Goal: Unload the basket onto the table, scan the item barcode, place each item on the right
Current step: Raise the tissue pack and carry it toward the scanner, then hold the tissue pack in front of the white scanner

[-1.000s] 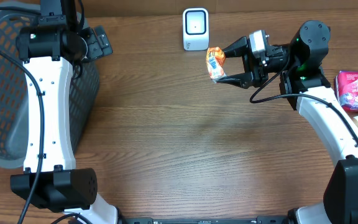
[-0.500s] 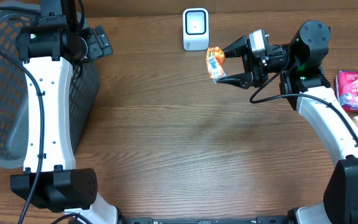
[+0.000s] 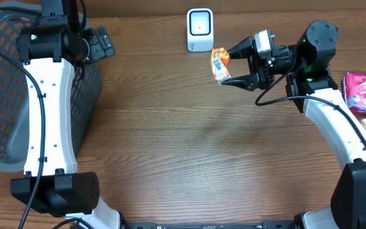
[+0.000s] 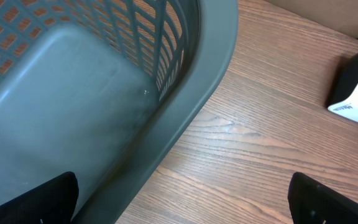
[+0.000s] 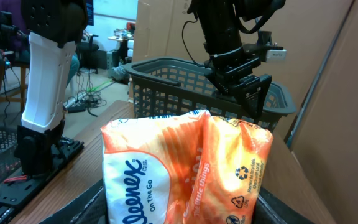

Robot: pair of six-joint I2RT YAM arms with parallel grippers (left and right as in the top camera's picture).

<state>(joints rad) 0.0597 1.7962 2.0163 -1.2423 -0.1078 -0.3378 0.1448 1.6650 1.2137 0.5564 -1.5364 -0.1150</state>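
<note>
Item: Your Kleenex On The Go tissue pack, an orange-and-white pocket pack in glossy film, hangs clear of the tabletop near its far edge. It is just in front of the scanner and a little toward the right arm's side.
Right gripper: The right gripper is closed partway on the pack, one finger on each of two opposite sides. In the wrist view the pack sits upright and fills the lower frame.
Left gripper: The left gripper is spread wide and carries nothing. It hangs over the rim of the grey basket by the tabletop's far left corner.
Scanner: The white barcode scanner stands at the middle of the far edge, near the pack but apart from it.
How it will handle: Expect it to be light, soft and compressible, since it is tissues in thin wrap. The film looks slick, so the pack may creep between the fingers if you tilt it. A harder squeeze would probably buckle the wrap and crease any printed code. It is unlikely to break.
Where to hold: Keep the pinch across the narrow sides, as it is now, so the broad printed faces stay uncovered.
Barcode: A blue-and-white one shows in the overhead view, on the pack's upward side.
Also in frame: A purple packet lies at the right edge.
</note>
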